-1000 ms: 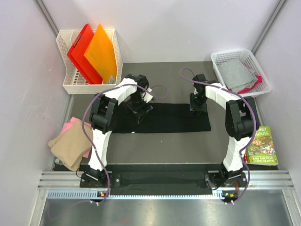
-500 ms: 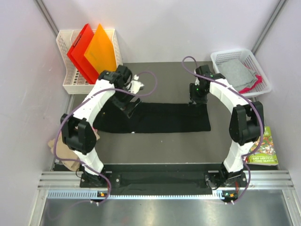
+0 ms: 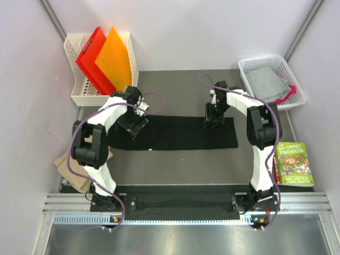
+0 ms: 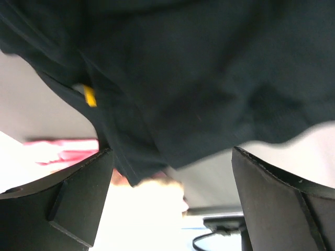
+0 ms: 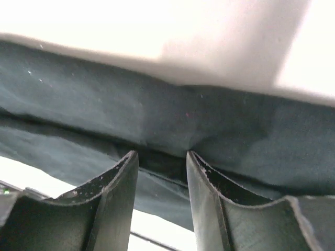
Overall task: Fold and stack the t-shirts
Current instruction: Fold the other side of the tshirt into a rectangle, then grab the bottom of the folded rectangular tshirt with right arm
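Observation:
A black t-shirt (image 3: 180,133) lies flat across the mat as a long folded strip. My left gripper (image 3: 133,126) hovers over its left end, jaws wide open with nothing between them; its wrist view shows the black cloth (image 4: 199,78) with a small yellow tag (image 4: 90,95) beyond the gripper (image 4: 171,157). My right gripper (image 3: 211,123) points down at the strip's upper edge, right of centre. In the right wrist view this gripper (image 5: 162,156) stands partly open, its tips against a fold of the black cloth (image 5: 157,104). A tan t-shirt (image 3: 71,172) lies at the left edge, half hidden by the left arm.
A white basket (image 3: 74,98) at the back left holds red and orange folders (image 3: 101,64). Another white basket (image 3: 300,98) at the back right holds grey cloth (image 3: 265,82) and some pink cloth. A picture book (image 3: 292,164) lies at the right edge.
The left arm swung out to the left and the strip's left end now is in view. The right gripper lifted toward the back, then came down a little further left on the upper edge.

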Robot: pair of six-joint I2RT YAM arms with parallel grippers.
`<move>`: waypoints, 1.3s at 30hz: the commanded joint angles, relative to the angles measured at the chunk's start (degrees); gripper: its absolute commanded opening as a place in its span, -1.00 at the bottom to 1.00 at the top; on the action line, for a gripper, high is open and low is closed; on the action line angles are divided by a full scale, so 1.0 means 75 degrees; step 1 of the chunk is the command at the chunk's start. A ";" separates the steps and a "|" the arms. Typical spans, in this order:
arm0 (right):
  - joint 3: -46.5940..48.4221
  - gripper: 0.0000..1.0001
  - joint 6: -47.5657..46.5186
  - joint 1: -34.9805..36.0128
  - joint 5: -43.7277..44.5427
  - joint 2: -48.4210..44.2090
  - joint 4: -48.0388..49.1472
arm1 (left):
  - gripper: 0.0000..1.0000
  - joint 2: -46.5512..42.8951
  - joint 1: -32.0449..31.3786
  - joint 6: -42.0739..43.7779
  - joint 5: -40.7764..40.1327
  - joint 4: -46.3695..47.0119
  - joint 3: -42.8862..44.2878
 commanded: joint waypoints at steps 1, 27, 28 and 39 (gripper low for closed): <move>0.1027 -0.15 -0.0216 -0.0072 -0.0079 0.0645 -0.0140 | 0.98 0.0671 0.0001 -0.0102 -0.0566 0.0826 0.0330; 0.1113 -0.10 -0.0229 -0.0587 0.0847 -0.1237 -0.0352 | 0.98 -0.0089 0.0012 0.0414 -0.0930 0.0266 0.0399; 0.0763 -0.10 -0.0182 -0.0669 0.0998 -0.1414 -0.0305 | 0.98 -0.0171 0.0001 0.0437 -0.0883 0.0160 0.0482; -0.1630 -0.02 -0.0064 -0.1537 0.1386 -0.2822 0.0210 | 0.98 -0.0617 0.0001 0.0531 -0.0696 -0.0005 0.0037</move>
